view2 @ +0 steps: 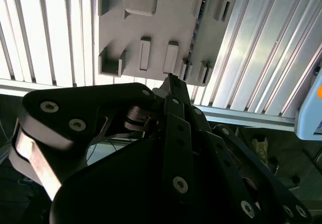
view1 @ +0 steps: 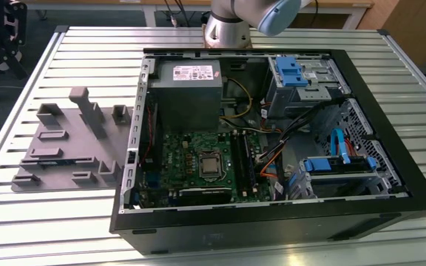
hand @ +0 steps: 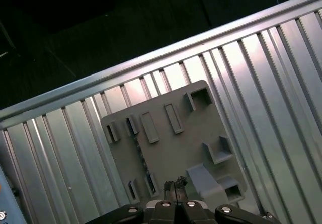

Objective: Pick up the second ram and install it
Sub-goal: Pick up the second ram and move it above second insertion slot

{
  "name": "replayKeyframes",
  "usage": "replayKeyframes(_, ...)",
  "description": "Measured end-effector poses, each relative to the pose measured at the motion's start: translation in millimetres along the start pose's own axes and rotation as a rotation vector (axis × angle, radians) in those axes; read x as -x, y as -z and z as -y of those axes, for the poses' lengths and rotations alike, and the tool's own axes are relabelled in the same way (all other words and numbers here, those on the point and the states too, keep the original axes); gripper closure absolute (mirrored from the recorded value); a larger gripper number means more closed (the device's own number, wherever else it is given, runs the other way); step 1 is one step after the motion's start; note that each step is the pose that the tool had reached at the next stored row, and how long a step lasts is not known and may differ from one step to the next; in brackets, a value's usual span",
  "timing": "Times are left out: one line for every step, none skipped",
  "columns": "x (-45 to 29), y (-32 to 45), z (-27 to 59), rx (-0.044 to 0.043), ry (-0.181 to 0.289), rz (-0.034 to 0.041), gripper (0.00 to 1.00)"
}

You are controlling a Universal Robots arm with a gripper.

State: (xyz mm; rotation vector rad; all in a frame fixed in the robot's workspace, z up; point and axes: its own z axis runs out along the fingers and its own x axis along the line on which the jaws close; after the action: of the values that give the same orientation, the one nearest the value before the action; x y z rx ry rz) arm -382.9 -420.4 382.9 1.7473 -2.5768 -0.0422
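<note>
The second ram, a long, narrow, flat blue circuit-board stick (view1: 56,162) with small dark chips along it, lies level in a narrow slot of the grey holder plate (view1: 65,145) on the worktop. In both wrist views (view2: 196,27) (hand: 141,156) it sits below the jaws and apart from them, ungripped, its length running away from the jaw tips and slightly to one side.
</note>
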Motion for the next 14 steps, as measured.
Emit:
replayKeyframes(0.0,0.0,0.0,0.0000,0.000,0.0000,0.89)
replayKeyframes(0.0,0.0,0.0,0.0000,0.000,0.0000,0.89)
replayKeyframes(0.0,0.0,0.0,0.0000,0.000,0.0000,0.89)
replayKeyframes(0.0,0.0,0.0,0.0000,0.000,0.0000,0.89)
replayKeyframes(0.0,0.0,0.0,0.0000,0.000,0.0000,0.89)
replayKeyframes(0.0,0.0,0.0,0.0000,0.000,0.0000,0.89)
replayKeyframes(0.0,0.0,0.0,0.0000,0.000,0.0000,0.89)
replayKeyframes(0.0,0.0,0.0,0.0000,0.001,0.0000,0.89)
replayKeyframes(0.0,0.0,0.0,-0.0001,0.003,-0.0001,0.89)
replayKeyframes(0.0,0.0,0.0,-0.0003,0.005,0.0000,0.89)
replayKeyframes(0.0,0.0,0.0,-0.0004,0.008,-0.0001,0.89)
replayKeyframes(0.0,0.0,0.0,-0.0005,0.012,-0.0002,0.89)
replayKeyframes(0.0,0.0,-0.1,-0.0007,0.016,-0.0004,0.89)
replayKeyframes(0.0,0.0,-0.1,-0.0010,0.020,-0.0005,0.89)
